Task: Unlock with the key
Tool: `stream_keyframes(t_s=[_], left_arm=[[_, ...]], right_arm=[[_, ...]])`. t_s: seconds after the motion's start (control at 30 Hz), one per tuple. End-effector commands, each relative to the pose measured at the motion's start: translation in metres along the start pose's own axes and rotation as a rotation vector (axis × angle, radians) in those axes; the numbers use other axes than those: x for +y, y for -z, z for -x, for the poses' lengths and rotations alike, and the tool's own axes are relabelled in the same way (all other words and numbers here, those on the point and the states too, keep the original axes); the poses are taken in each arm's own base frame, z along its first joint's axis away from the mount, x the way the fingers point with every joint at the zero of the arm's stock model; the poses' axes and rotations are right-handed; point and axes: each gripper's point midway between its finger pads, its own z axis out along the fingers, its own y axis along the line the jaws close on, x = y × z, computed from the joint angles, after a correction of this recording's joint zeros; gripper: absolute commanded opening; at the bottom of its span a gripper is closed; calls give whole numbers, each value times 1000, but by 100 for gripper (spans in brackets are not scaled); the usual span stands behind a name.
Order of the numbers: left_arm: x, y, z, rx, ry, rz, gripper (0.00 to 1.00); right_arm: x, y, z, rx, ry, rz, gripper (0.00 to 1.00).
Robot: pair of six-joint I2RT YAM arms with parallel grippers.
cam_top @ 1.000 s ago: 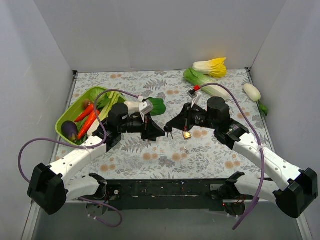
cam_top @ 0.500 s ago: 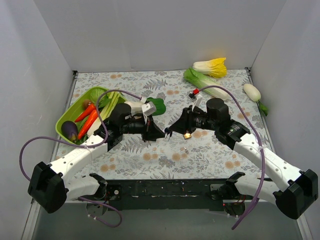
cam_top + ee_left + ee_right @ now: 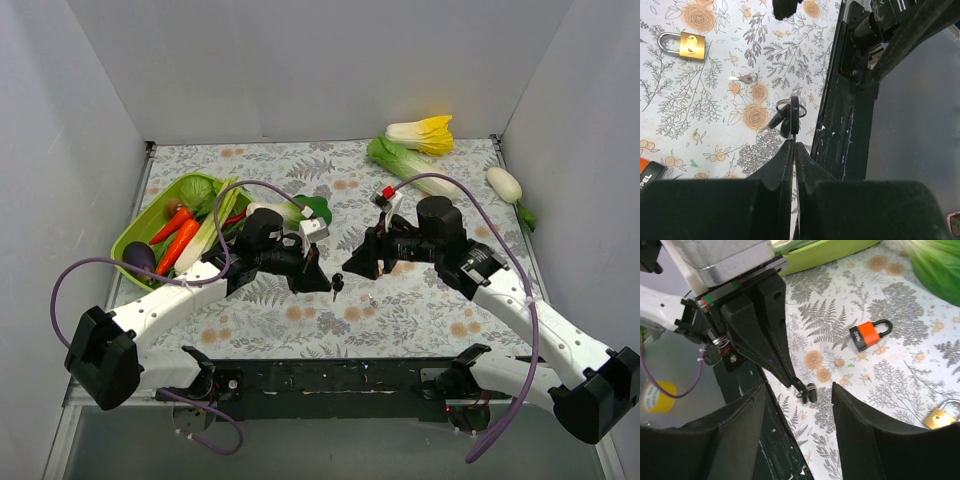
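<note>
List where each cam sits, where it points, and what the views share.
Top external: above, behind the bases, looking down on table; left arm, right arm show.
Left wrist: on left arm, facing down past shut left gripper at key bunch, brass padlock.
Right wrist: faces table past open right gripper; sees orange padlock.
Shared: both wrists see key bunch, brass padlock.

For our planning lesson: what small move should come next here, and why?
Probably the right gripper should lower onto the brass padlock and grip it. The left gripper is shut on the keys, but that padlock lies loose on the table, and the right gripper is open and empty.
</note>
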Motion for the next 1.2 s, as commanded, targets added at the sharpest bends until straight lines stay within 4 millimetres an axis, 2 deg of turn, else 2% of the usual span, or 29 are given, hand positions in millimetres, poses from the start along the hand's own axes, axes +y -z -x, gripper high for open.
stream_keyframes(t_s=[0.0, 0.03, 0.23, 0.53, 0.6, 0.73, 0.97, 1.17], left_arm=[[-10, 2, 10, 3, -43, -33, 0], [-11, 2, 9, 6, -43, -41, 0], [-19, 0, 6, 17, -35, -91, 0], [-25, -3, 3, 32, -26, -133, 0], [-26, -4, 2, 35, -23, -136, 0], [-28, -4, 2, 36, -23, -148, 0], [-31, -5, 0, 45, -12, -176, 0], [-29, -5, 2, 39, -21, -162, 0]], right_arm=[[16, -3, -6, 21, 74, 134, 59], [17, -5, -10, 31, 69, 153, 54], [18, -12, -28, 81, 56, 219, 47], [18, -18, -51, 146, 25, 258, 50], [17, -19, -51, 149, 24, 263, 49], [17, -21, -55, 157, 14, 265, 40], [19, -22, -54, 152, 14, 281, 36], [21, -23, -59, 166, -1, 302, 27]])
